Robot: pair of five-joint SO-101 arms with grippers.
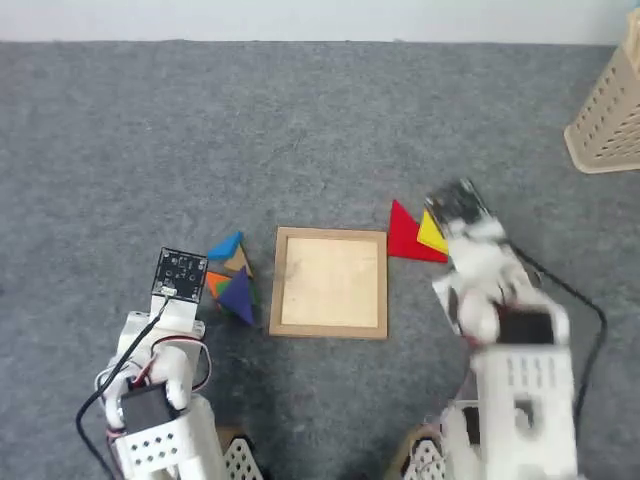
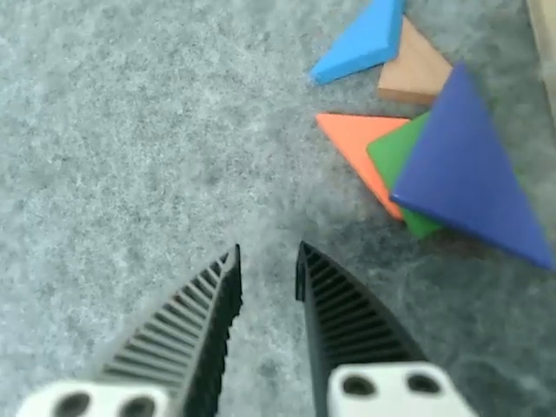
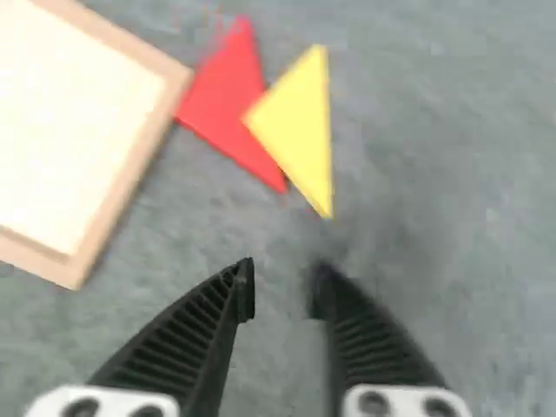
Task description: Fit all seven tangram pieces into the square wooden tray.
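Tray between 5 piled pieces (dark blue triangle on top) near left gripper and 2 overlapping triangles near right gripper, jaws of each slightly apart.

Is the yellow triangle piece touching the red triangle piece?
Touching. The right wrist view shows the yellow triangle piece overlapping the red triangle piece, with no gap between them.

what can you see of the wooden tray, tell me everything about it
The wooden tray is square and of pale wood, with a raised, slightly darker frame around a flat, lighter floor. It lies flat on the grey mat between the two arms, with no piece inside. One corner of the red triangle seems to touch the frame at a corner on the right arm's side.
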